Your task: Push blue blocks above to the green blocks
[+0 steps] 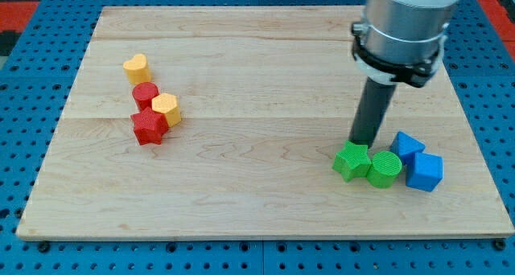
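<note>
My tip (364,143) stands at the upper edge of the green star (352,161), touching or nearly touching it, with the rod rising straight toward the view's top. It is a bare rod with no jaws, so it holds nothing and can only push. The green cylinder (385,169) sits against the star's right side. Just right of the cylinder lie the two blue blocks: a small blue block (407,144) slightly above, and a blue cube (424,172) beside it, both touching or almost touching the cylinder.

The blues lie to the right of the greens rather than above them, so the task looks unfinished. Judging by its place, the tip is on the wrong side of the blues to drive them up and over; it would likely need to come round to their right or lower side first.

The crowding is the snag: any push on a blue may drag the cylinder or star along.

Far to the star's left, well apart, sits a cluster of a yellow heart (137,67), a red cylinder (146,94), a yellow block (166,108) and a red star (149,127), out of the way on the board (257,211).
</note>
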`<state>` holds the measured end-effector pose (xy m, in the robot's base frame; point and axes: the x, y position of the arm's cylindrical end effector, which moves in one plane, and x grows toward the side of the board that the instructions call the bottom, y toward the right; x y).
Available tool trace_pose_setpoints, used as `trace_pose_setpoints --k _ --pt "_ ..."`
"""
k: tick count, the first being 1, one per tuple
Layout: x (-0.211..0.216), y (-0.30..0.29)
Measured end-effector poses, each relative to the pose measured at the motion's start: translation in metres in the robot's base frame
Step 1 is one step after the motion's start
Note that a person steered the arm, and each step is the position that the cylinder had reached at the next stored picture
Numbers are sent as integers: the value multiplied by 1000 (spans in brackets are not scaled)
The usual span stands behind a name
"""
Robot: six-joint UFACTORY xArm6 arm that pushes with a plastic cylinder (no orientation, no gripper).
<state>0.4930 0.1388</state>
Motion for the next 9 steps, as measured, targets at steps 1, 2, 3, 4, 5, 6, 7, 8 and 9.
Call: trace_pose_setpoints --k 1,2,3,4,5,6,7,8,9 --pt "-34 -48" --pt "-62 -96" --pt "-101 -166" --pt "-118 -228" --pt "-119 -241" --pt "-119 -241" --pt "-119 -237" --pt "-124 -208" --pt "-110 -140"
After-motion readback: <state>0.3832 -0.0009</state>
